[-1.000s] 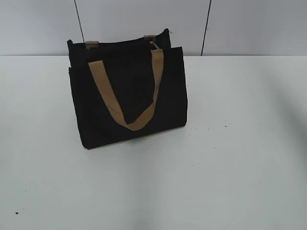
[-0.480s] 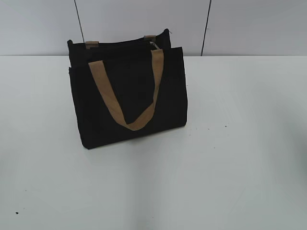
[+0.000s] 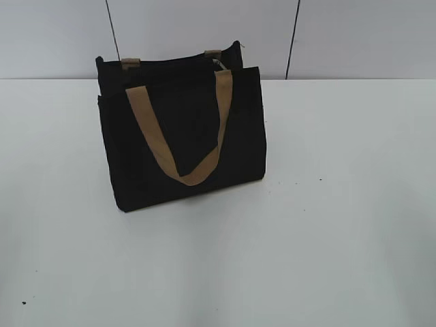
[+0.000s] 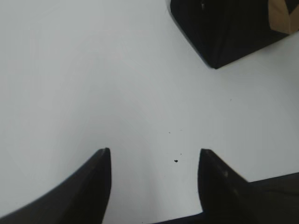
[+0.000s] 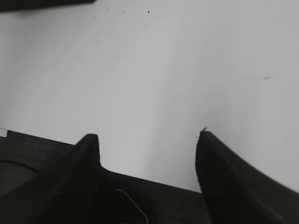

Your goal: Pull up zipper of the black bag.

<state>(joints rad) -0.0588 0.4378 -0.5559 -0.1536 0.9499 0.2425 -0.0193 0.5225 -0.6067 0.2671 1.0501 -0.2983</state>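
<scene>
**Bag stands left of centre; left claw is the nearer one**

The white surface (image 3: 327, 238) carries one black bag (image 3: 184, 143), standing upright toward the back, left of the middle in the exterior view. Its long axis runs roughly left to right across that view, with the wide front panel facing the camera and the right end turned slightly away.

Neither arm shows in the exterior view, so both are well apart from the bag. In the left wrist view the bag's lower corner (image 4: 224, 32) lies ahead and to the right of the left claw (image 4: 154, 156), near but not touching. In the right wrist view only a dark sliver at the top left edge could be the bag, far ahead of the right claw (image 5: 147, 140). My judgement is that the left arm is nearer.

Both claws have their two tips spread apart with bare surface between them, holding nothing.

Two tan straps belong to the bag: the front strap (image 3: 178, 146) hangs down over the front panel in a loop, and the rear one shows only as two short tan ends at the top rim.

One zipper (image 3: 170, 65) runs along the top rim, parallel to the bag's long axis. It is black on black, and I cannot tell where its pull sits or how far it is closed.
</scene>
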